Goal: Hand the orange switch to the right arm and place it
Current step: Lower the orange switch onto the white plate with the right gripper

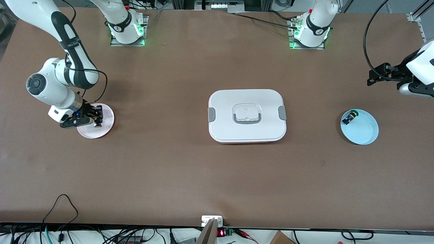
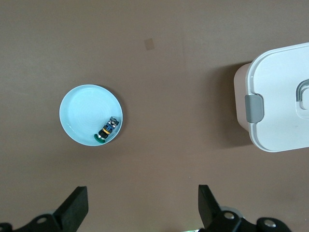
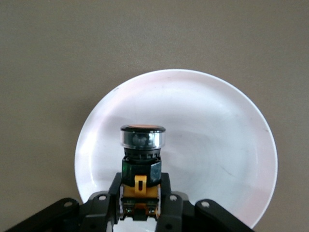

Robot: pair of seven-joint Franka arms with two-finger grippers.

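Note:
The orange switch, a small black body with a round orange cap, sits between the fingers of my right gripper, which is shut on its body. The cap points sideways, over a pale pink plate at the right arm's end of the table. I cannot tell whether the cap touches the plate. My left gripper hangs open and empty above bare table at the left arm's end, where that arm waits.
A light blue plate near the left arm's end holds a green-capped black switch lying on its side. A white lidded box with grey clips stands mid-table. Cables run along the table edge nearest the front camera.

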